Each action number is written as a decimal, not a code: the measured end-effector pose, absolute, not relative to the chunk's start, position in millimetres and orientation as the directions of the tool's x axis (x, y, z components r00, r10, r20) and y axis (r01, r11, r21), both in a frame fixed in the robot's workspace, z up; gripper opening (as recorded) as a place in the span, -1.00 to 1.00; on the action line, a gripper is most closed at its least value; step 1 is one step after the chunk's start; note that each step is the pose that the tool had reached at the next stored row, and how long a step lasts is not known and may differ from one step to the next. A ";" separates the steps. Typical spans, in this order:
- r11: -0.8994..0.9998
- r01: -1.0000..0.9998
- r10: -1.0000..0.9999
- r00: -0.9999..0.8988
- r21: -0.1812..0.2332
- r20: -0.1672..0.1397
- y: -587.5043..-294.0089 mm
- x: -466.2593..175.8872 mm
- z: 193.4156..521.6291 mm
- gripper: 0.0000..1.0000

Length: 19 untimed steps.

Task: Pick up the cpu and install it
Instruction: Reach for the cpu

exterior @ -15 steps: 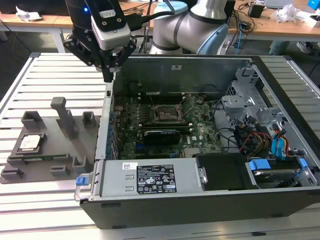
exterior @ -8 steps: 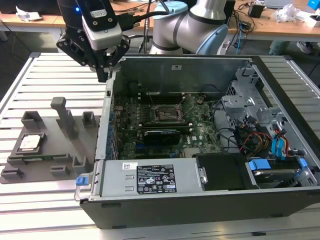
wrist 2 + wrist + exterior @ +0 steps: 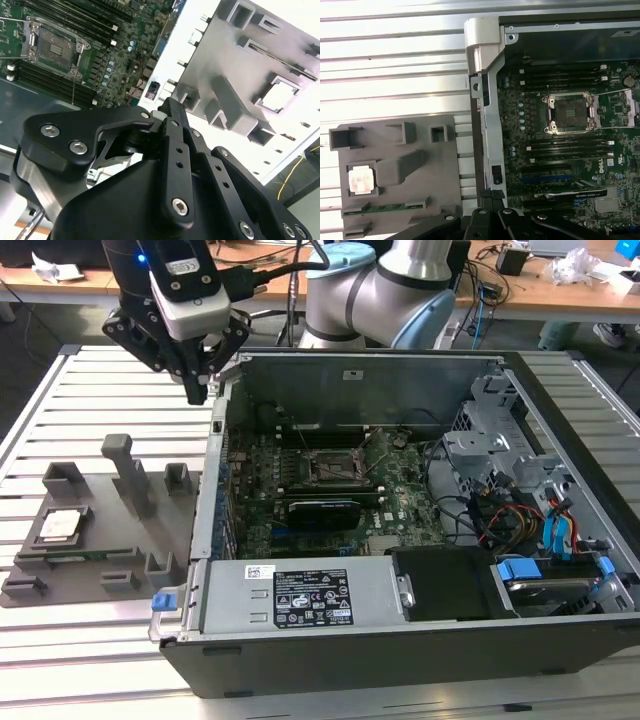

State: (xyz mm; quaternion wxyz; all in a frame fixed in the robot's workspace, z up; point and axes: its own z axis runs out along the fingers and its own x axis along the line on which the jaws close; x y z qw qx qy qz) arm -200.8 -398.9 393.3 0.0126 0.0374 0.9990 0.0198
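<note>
The jaws hang pressed together, empty, upper left in the exterior view. The cpu (image 3: pixel 60 526) lies in its grey tray (image 3: pixel 105 532), well apart toward the lower left.

cpu (image 3: pixel 60 526): in fixture plate's (image 3: pixel 110 505) pocket, 9 o'clock from case (image 3: pixel 212 520), exterior view.
socket (image 3: pixel 330 468): on motherboard (image 3: pixel 400 510), inside case.
gripper (image 3: pixel 197 390): above case wall, 10 o'clock from socket.

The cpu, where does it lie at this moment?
The cpu lies in a square pocket of the grey tray on the exterior view's left, outside the open computer case and apart from the gripper.
</note>
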 end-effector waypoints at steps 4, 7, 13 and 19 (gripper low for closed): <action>0.996 0.074 0.075 -0.997 0.041 -0.024 -398.9 -205.9 393.3 -0.79; 0.996 0.074 0.075 -0.997 0.041 -0.024 -398.9 -210.2 393.2 -0.79; 0.996 0.074 0.075 -0.997 0.041 -0.024 -398.8 -218.6 393.2 -0.79; 0.996 0.074 0.075 -0.997 0.041 -0.024 -398.9 -226.3 393.2 -0.79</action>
